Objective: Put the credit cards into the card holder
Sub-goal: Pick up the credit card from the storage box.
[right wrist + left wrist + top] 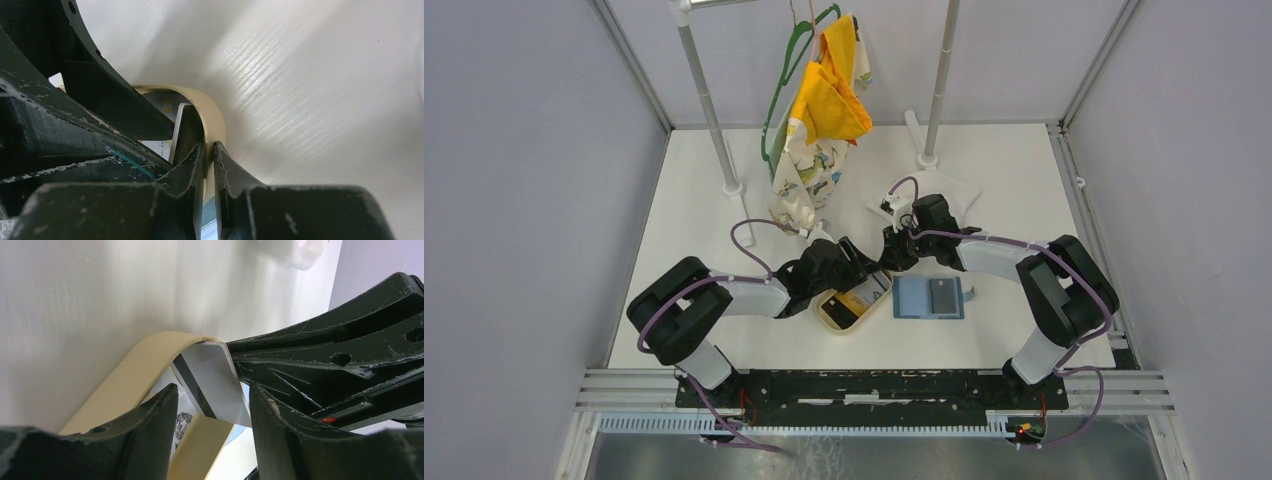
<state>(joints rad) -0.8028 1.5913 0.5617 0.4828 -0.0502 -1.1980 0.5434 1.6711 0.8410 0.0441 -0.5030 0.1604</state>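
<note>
The blue card holder [912, 298] lies flat on the table, right of centre, with one dark credit card [942, 294] resting on its face. A second credit card [869, 292] stands tilted in the tan oval tray [836, 312], its grey face and black stripe [212, 375] leaning on the tray's far rim [135, 370]. My left gripper [856, 268] [214, 390] is open, and the card sits ahead in the gap, touching neither finger. My right gripper [892, 262] [209, 145] is shut on the tray's rim [212, 112], with the card's edge [186, 125] just inside it.
A green hanger with yellow and printed cloth [824, 110] hangs from a rack whose two poles [714, 120] [939, 90] stand at the back. A white flat object [949, 190] lies behind the right gripper. Both forearms crowd the space over the tray.
</note>
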